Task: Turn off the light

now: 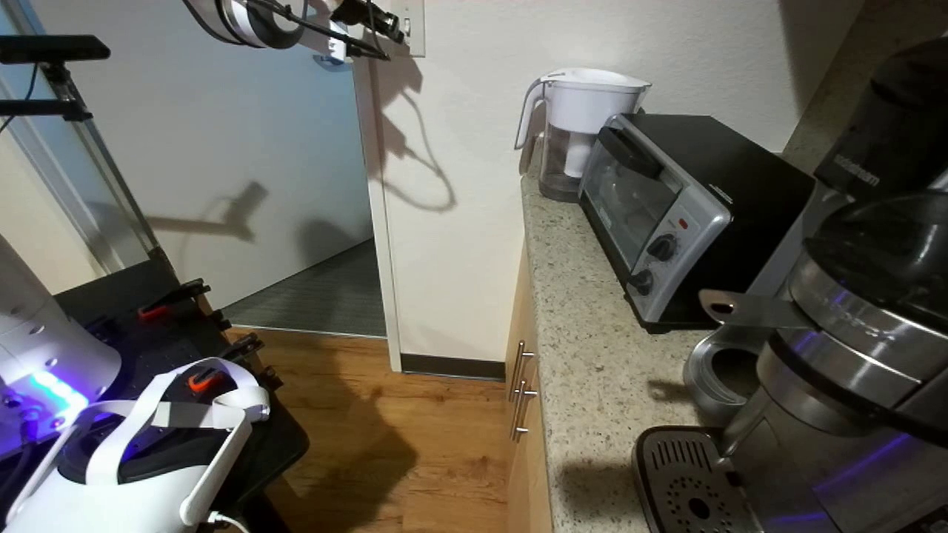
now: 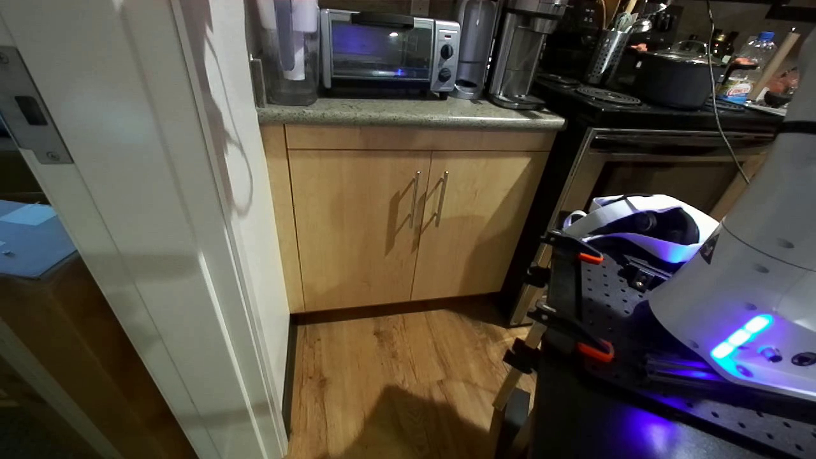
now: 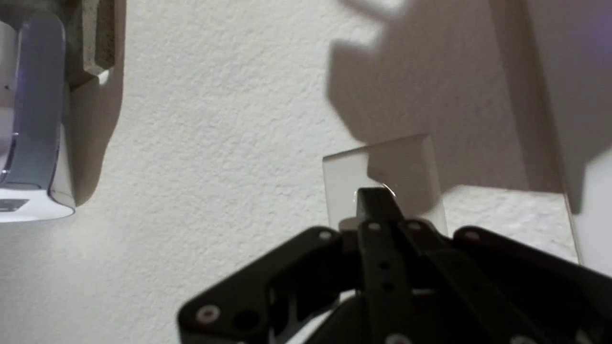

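A white light switch plate [image 1: 417,37] is on the wall at the top of an exterior view. It also shows in the wrist view [image 3: 340,181], partly in shadow and partly behind my gripper. A small light switch [image 1: 406,27] shows on the plate in the exterior view. In the wrist view my fingers cover most of it. My gripper [image 3: 377,205] has its dark fingertips together, with nothing seen between them. The tips [image 1: 398,34] are right at the plate, by the switch. I cannot tell whether they touch it. The gripper is outside the other exterior picture.
A door frame [image 1: 374,185] and a door [image 1: 281,148] are beside the plate. A water pitcher [image 1: 592,104], a toaster oven [image 1: 703,200] and a coffee machine [image 1: 837,400] stand on the counter [image 1: 578,355]. A white headset [image 1: 148,474] lies by the robot base.
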{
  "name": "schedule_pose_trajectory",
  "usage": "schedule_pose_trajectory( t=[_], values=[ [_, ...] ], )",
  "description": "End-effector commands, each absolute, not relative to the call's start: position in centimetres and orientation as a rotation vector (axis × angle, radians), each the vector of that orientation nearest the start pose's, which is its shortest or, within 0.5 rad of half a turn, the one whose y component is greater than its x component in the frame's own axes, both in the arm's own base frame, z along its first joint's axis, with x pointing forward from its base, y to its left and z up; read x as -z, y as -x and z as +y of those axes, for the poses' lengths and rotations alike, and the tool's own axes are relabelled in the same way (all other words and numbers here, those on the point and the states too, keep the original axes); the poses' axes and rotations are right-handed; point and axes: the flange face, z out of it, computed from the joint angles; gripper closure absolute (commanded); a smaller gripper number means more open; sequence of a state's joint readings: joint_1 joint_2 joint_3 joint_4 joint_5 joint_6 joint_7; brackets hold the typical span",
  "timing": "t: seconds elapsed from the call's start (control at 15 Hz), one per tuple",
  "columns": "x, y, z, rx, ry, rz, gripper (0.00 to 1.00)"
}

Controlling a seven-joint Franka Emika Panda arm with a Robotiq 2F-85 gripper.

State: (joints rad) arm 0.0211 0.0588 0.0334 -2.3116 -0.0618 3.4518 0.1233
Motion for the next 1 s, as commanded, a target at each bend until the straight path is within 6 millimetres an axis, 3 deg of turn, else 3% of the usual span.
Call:
schedule_pose_trajectory(
  t=[0.0,0.93],
  values=[
    [-45.0,-55.8,3.7,1.568,2.624,0.004,1.0],
    [-44.9,-58.4,3.8,1.583,2.604,0.026,1.0]
  ],
)
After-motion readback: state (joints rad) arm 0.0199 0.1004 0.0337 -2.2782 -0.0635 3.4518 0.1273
